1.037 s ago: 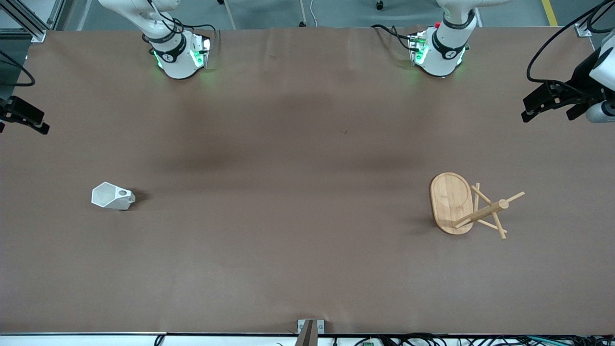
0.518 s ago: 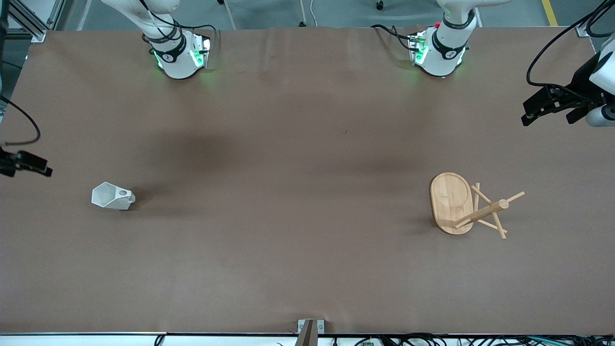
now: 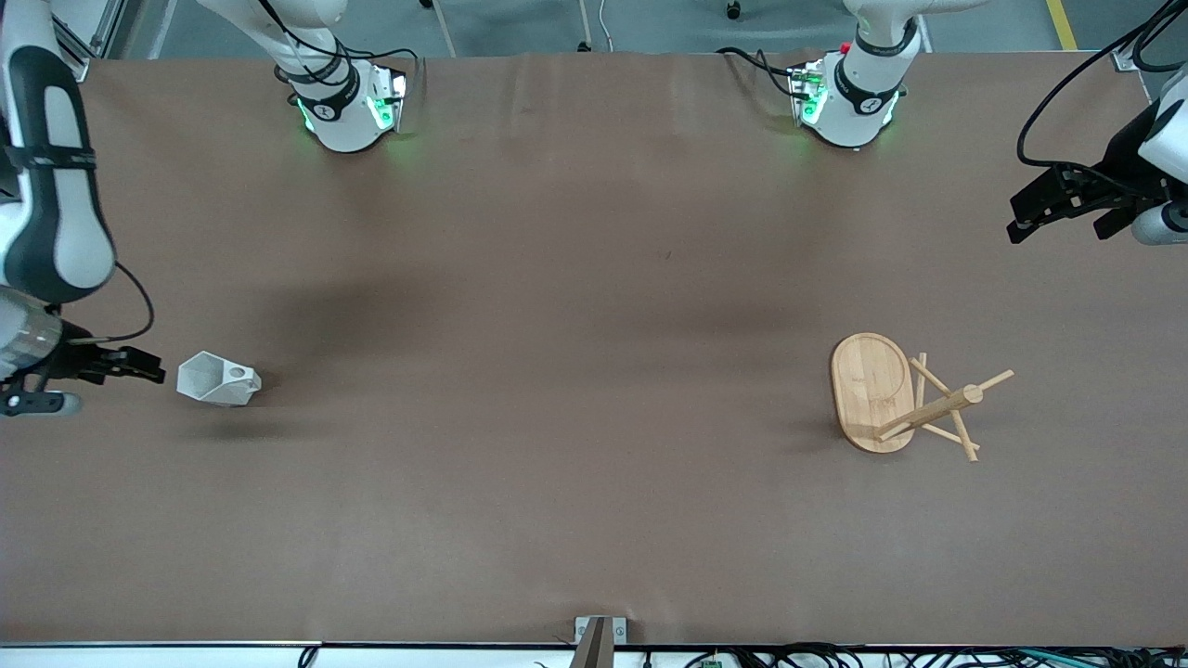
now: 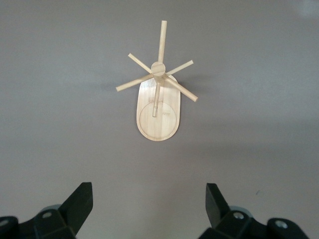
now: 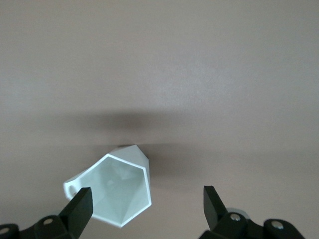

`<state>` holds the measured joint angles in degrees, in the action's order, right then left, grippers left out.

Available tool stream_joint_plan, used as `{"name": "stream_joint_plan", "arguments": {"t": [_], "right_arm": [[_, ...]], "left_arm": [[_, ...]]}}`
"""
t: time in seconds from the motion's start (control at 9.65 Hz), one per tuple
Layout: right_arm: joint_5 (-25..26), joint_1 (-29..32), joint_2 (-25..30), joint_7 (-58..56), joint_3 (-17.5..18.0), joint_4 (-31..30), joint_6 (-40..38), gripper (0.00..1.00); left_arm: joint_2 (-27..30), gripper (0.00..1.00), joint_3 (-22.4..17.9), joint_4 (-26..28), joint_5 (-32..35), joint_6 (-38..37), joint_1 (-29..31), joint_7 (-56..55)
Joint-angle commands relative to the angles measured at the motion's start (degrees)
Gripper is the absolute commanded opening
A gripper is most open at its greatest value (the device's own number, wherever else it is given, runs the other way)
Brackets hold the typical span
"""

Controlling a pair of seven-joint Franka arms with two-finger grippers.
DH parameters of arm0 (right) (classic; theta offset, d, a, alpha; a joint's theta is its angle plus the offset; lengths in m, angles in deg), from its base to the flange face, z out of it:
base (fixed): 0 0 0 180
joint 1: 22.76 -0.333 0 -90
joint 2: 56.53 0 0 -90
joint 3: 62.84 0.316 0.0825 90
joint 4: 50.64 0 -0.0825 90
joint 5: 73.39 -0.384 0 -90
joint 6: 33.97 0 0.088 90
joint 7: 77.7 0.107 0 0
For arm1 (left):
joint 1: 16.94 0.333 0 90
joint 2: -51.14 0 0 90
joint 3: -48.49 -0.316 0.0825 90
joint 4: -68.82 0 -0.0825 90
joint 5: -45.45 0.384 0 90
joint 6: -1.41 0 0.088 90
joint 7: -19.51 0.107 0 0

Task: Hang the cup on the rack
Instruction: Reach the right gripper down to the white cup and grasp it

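Right gripper (image 3: 148, 368) hangs with its fingers spread wide and empty, just beside the matte white faceted cup (image 3: 218, 379), which sits on the smooth brown table (image 3: 557, 371). Left gripper (image 3: 1026, 215), also open, hovers above the table near the pale bamboo rack (image 3: 896, 393), an oval base with thin pegs.

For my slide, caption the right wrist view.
Open right gripper above a white faceted cup on brown table.
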<state>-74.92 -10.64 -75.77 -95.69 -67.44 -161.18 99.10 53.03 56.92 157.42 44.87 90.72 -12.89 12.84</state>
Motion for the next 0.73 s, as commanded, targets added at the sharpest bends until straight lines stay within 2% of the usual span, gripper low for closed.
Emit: {"name": "stream_joint_plan", "arguments": {"t": [0.0,0.31,0.41,0.52,0.62], "right_arm": [[-0.76,0.54,2.02,-1.35,0.65,-9.66,8.68,0.99],[-0.75,0.63,-2.18,-1.35,0.65,-8.82,12.38,1.00],[-0.75,0.80,-3.16,-1.26,0.65,-8.81,14.22,0.93],[-0.75,0.45,-3.43,-1.26,0.65,-8.81,14.94,0.74],[-0.75,0.54,-3.43,-1.26,0.65,-8.73,15.03,0.35]], "left_arm": [[-0.84,1.00,0.27,0.60,0.76,-0.37,-0.09,0.61],[-0.31,1.00,0.19,0.52,0.41,-0.55,0.17,0.78],[-0.32,1.00,0.19,0.52,0.40,-0.55,0.08,0.70],[-0.32,1.00,0.19,0.52,0.32,-0.55,0.08,0.61],[-0.49,1.00,0.19,0.52,0.32,-0.46,0.08,0.61]]}}
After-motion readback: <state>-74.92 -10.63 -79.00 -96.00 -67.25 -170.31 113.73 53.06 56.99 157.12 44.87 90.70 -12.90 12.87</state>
